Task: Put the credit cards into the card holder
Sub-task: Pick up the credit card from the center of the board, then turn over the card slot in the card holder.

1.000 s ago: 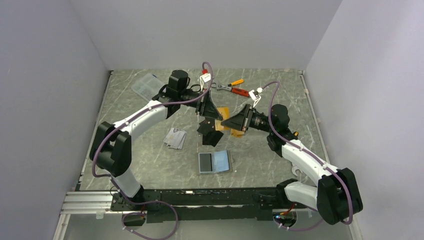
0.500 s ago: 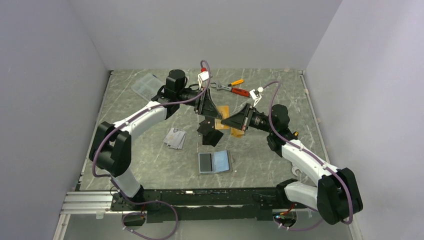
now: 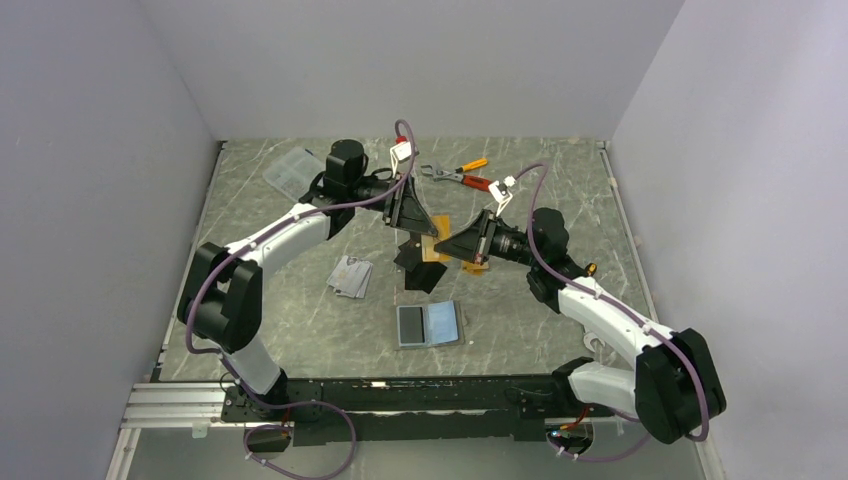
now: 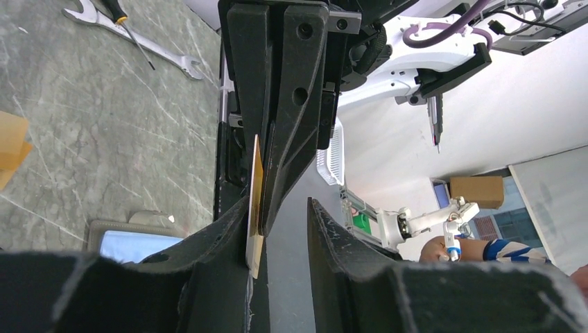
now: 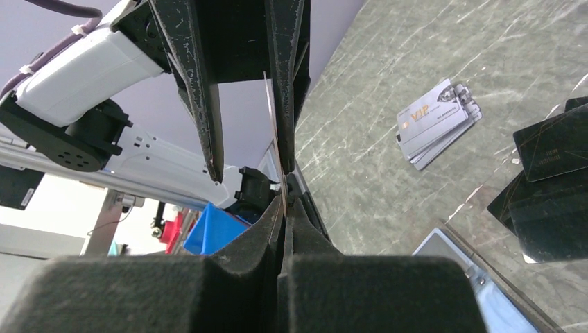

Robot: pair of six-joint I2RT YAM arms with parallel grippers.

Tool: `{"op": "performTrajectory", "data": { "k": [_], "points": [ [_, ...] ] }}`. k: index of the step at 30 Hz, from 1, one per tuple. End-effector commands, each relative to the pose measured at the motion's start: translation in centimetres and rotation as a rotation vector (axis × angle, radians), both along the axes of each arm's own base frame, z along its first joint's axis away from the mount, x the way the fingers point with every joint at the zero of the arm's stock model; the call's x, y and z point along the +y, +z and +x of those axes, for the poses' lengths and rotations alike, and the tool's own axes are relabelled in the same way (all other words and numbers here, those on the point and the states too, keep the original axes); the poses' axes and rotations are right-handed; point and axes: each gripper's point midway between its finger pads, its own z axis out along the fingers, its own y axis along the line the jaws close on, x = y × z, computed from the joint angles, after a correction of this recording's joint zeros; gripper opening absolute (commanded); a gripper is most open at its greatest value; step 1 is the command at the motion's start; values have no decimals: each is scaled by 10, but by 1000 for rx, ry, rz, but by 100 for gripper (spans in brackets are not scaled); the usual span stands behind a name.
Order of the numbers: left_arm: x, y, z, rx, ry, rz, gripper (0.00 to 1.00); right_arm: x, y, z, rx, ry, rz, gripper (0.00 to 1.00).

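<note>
An orange-gold credit card [image 4: 255, 194] hangs edge-on in the air between the two grippers. My right gripper [image 5: 284, 201] is shut on this card [image 5: 276, 156]. My left gripper [image 4: 277, 222] stands open around it, the card lying against one finger [image 4: 215, 250] with a gap to the other. In the top view the two grippers meet nose to nose, left [image 3: 424, 230] and right [image 3: 442, 245], above the black credit cards [image 3: 420, 270]. Silvery-grey credit cards [image 3: 350, 277] lie to the left. The card holder [image 3: 430, 324] lies open nearer the bases, its blue-grey lining up.
A clear plastic box [image 3: 295, 172] sits at the back left. Orange-handled pliers and a wrench [image 3: 460, 177] lie at the back middle. More orange-gold cards [image 3: 472, 264] lie on the table under the right gripper. Grey walls close in three sides.
The left gripper has opened and let go of the orange-gold card, and the right gripper has shut on it. Both grippers have shifted slightly left.
</note>
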Motion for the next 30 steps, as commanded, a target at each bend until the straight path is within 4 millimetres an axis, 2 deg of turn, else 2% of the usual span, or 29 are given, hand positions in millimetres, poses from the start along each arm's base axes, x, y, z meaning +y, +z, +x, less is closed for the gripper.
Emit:
{"op": "performTrajectory", "data": {
  "k": [1, 9, 15, 18, 19, 21, 24, 27, 30],
  "points": [
    [10, 40, -7, -144, -14, -80, 37, -5, -17, 1, 43, -34, -72, 0],
    [19, 41, -5, -157, 1, -69, 36, -60, -19, 26, 67, -248, -64, 0],
    [23, 41, -1, -172, 17, -63, 36, -70, -23, 20, 73, -266, -101, 0],
    [23, 27, 6, -205, 56, -12, 37, -72, -31, 13, 91, -260, -130, 0],
    [24, 14, 9, -215, 75, 45, 37, -73, -34, 10, 102, -253, -141, 0],
    [30, -18, 12, -350, 90, 190, 36, -74, -48, 0, 148, -235, -180, 0],
    [48, -79, 12, -516, 75, 399, 36, -71, -71, -19, 212, -215, -258, 0],
    [66, -131, 5, -619, 37, 563, 36, -65, -97, -36, 263, -206, -345, 0],
    [78, -172, -5, -683, 1, 690, 36, -65, -124, -48, 318, -211, -433, 0]
  ]
}}
